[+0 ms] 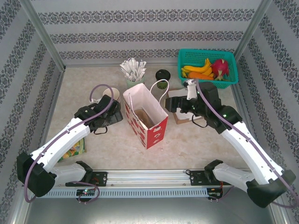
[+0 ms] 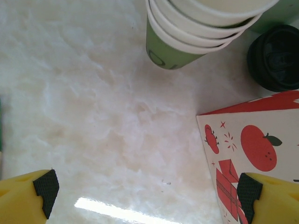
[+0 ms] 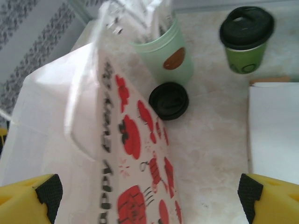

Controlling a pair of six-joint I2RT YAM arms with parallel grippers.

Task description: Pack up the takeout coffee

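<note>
The takeout coffee (image 1: 162, 74), a small cup under a black lid, stands at the back of the table; in the right wrist view the takeout coffee (image 3: 246, 41) stands upright at the top right, well apart from the fingers. The white and red paper bag (image 1: 145, 116) stands open in the middle. My right gripper (image 1: 174, 105) hangs at the bag's right side; in the wrist view the right gripper (image 3: 149, 193) is open with the bag's wall (image 3: 107, 154) between its fingers. My left gripper (image 2: 145, 191) is open over bare table, the bag's corner (image 2: 252, 149) by its right finger.
A mint-green cup of white sticks (image 3: 170, 56) and a loose black lid (image 3: 169, 100) sit just behind the bag. A stack of paper cups (image 2: 196, 32) stands ahead of the left gripper. A teal basket of fruit (image 1: 205, 65) is at the back right. A white sheet (image 3: 273, 126) lies right.
</note>
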